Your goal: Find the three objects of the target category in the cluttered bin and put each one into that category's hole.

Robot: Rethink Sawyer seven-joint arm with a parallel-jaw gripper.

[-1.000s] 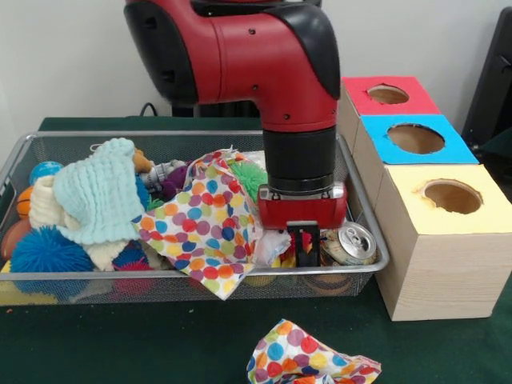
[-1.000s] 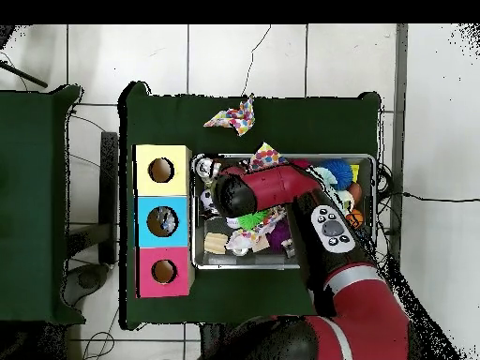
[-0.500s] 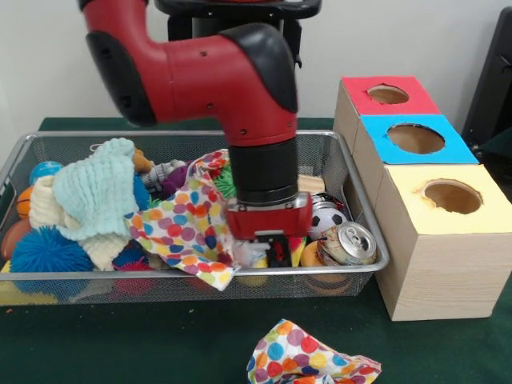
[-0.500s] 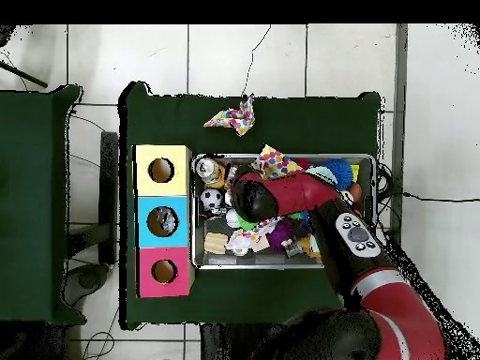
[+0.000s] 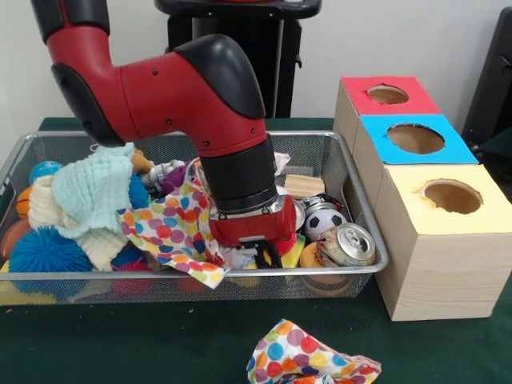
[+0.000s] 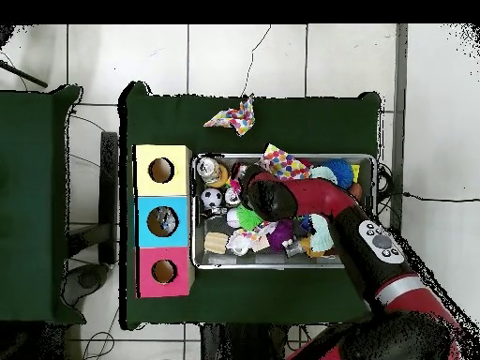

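Observation:
The wire bin point(image 5: 364, 210) point(image 6: 281, 266) is full of clutter. My gripper point(image 5: 265, 256) reaches down into its front middle, fingertips close together and low among the items. It is shut beside a polka-dot cloth point(image 5: 170, 230) point(image 6: 286, 167), which lies to its left. To its right lie a drink can point(image 5: 349, 244) point(image 6: 211, 172), a small soccer ball point(image 5: 324, 218) point(image 6: 211, 199) and a wooden block point(image 5: 304, 186). In the overhead view the arm's end point(image 6: 262, 197) covers the gripper. Three boxes with holes stand beside the bin: red point(image 5: 388, 96), blue point(image 5: 413, 138) and yellow point(image 5: 450, 197).
A mint knitted cloth point(image 5: 96, 192) and a blue spiky ball point(image 5: 40, 252) fill the bin's left end. A second polka-dot cloth point(image 5: 308, 362) point(image 6: 232, 116) lies on the green table in front of the bin. In the overhead view the boxes point(image 6: 161, 221) line the bin's left side.
In the front view the arm has swept left along the bin's front, away from the can. The polka-dot cloth has slid left with the gripper, and the arm no longer hides the soccer ball and wooden block.

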